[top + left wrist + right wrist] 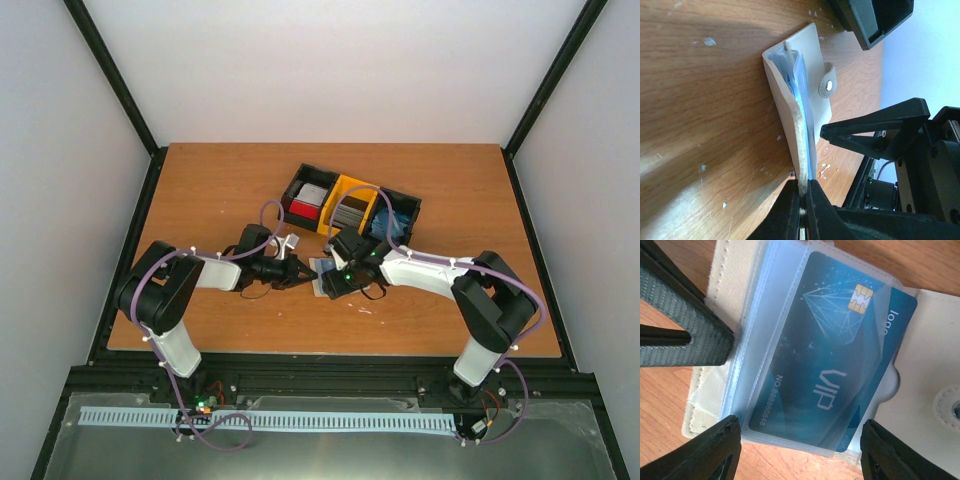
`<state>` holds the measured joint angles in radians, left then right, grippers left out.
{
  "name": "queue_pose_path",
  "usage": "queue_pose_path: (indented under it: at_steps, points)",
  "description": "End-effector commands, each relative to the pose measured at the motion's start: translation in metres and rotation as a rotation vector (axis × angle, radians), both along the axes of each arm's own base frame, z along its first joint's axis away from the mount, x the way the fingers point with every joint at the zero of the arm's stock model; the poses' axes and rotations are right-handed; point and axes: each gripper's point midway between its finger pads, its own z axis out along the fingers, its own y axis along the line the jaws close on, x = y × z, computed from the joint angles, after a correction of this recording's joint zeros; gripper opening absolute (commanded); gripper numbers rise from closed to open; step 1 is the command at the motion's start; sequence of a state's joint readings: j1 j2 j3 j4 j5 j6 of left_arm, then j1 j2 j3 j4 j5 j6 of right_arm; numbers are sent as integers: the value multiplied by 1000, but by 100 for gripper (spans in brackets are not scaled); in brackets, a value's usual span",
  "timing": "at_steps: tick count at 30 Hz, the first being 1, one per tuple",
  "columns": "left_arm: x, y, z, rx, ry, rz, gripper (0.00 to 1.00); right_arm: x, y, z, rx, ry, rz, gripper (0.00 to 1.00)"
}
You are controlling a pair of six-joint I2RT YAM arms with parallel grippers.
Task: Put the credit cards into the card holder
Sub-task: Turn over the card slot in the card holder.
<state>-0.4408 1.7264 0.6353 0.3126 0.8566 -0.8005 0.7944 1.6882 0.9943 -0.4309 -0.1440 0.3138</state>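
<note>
Pinching the card holder (785,100) edge in our left gripper (802,187), jaws closed on it, mid worktop (200,200); blue card (830,355) sits inside, our right gripper (805,452) jaws wide open over it.

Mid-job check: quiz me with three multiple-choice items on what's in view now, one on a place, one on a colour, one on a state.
1. Where is the blue VIP card?
A) loose on the bare table
B) in a clear sleeve of the card holder
C) under the card holder

2. What colour is the middle compartment of the tray?
A) yellow
B) green
C) white

3. How does the left pincer stand?
A) wide open
B) shut on a loose card
C) shut on the card holder's edge

Answers:
1 B: the right wrist view shows it under clear plastic inside the beige holder.
2 A: it sits yellow between two black compartments.
3 C: the left wrist view shows it clamped on the holder's edge.
</note>
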Motion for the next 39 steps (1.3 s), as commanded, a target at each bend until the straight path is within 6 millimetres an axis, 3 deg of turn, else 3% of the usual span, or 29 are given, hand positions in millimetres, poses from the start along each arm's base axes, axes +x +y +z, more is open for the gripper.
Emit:
queue_pose_path:
  at_steps: [1, 6, 9, 20, 27, 39]
  points:
    - [8, -5, 15, -17, -64, -16, 1, 10, -8, -1, -72, -43, -50, 65]
    - [7, -5, 14, -15, -63, -16, 1, 24, -31, -1, -188, -99, -156, 63]
    - [7, -5, 14, -13, -61, -14, 1, 28, -35, 3, -202, -122, -181, 63]
    - [7, -4, 10, -5, -50, -11, 1, 20, -13, 0, -216, -123, -122, 65]
    - [6, -4, 10, -4, -44, -10, 1, 25, -18, 0, -394, -254, -93, 65]
    - [5, -6, 14, -24, -45, -24, 1, 13, -3, -9, -529, -390, 42, 65]
